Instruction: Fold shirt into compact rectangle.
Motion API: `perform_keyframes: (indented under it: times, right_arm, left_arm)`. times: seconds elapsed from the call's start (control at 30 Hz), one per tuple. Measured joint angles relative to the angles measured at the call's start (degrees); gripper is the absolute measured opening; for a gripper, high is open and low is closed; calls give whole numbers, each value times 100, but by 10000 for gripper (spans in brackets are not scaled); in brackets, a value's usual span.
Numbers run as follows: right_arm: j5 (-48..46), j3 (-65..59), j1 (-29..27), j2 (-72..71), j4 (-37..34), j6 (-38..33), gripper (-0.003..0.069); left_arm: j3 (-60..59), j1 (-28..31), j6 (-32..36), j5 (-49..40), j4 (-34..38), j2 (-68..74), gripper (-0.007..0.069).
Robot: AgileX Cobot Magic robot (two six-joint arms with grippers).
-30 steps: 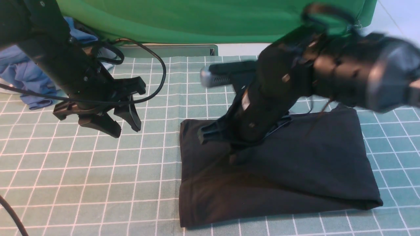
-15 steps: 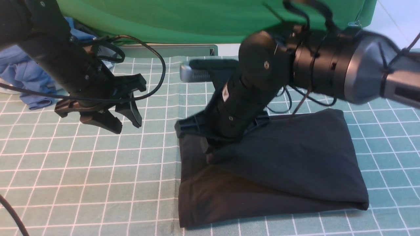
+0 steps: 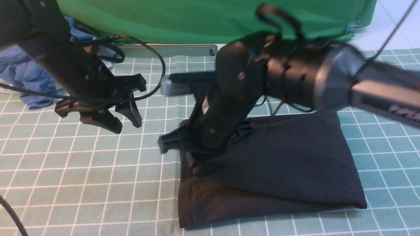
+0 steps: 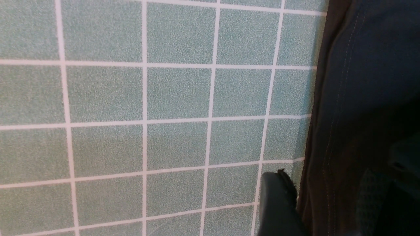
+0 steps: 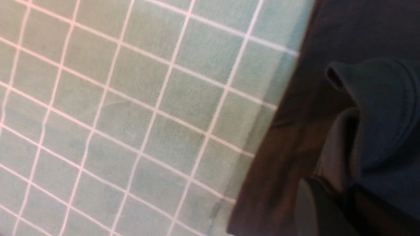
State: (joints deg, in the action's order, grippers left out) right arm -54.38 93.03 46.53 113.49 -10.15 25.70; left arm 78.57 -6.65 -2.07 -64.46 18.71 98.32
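With your right gripper (image 3: pixel 197 168) clamped on the shirt (image 3: pixel 295 164) flap and left gripper (image 3: pixel 111 121) hanging apart, empty, lay its edge flush along the lower layer's left edge.

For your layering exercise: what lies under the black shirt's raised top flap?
Under the flap held by the right hand, the shirt's lower layer rests on the checked cloth. Anything further beneath is covered.
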Motion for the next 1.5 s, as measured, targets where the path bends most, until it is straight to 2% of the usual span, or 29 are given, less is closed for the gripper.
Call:
perform_keyframes:
  times: [0.13,0.2,0.37,0.47,0.5,0.57,0.67,0.77,0.93,1.13,1.37,1.5]
  right_arm:
    - [217,0,67,305,20,0,77]
    - [279,0,67,410,20,0,107]
    - [120,159,45,393,8,-438,348]
    - [-457,446,-13,245,2,-760,400]
    - [-625,527,-33,193,2,-846,398]
    - [-1174,782,-169,-60,2,-1134,335]
    - [-1448,859,-371,-439,57,-1438,114]
    - [-1511,876,-536,-607,133,-1526,42]
    - [-1544,865,-665,-630,175,-1774,28]
    - [-1546,306,-813,-949,248,-2082,27]
    - [-1557,-835,-1229,-2726,372,-2489,27]
    - [-1568,-1257,-1361,-4191,863,-2570,27]
  left_arm:
    - [0,0,0,13,0,0,307]
    - [0,0,0,25,0,0,307]
    - [0,0,6,31,0,0,307]
    - [0,0,6,31,0,0,307]
    - [0,0,6,31,0,0,307]
    - [0,0,6,46,0,0,307]
    - [0,0,6,58,0,0,307]
    - [0,0,6,72,0,0,307]
    - [0,0,6,90,0,0,307]
    - [0,0,-1,96,0,0,307]
    - [0,0,-34,115,-50,0,307]
    - [0,0,-200,248,-228,0,290]
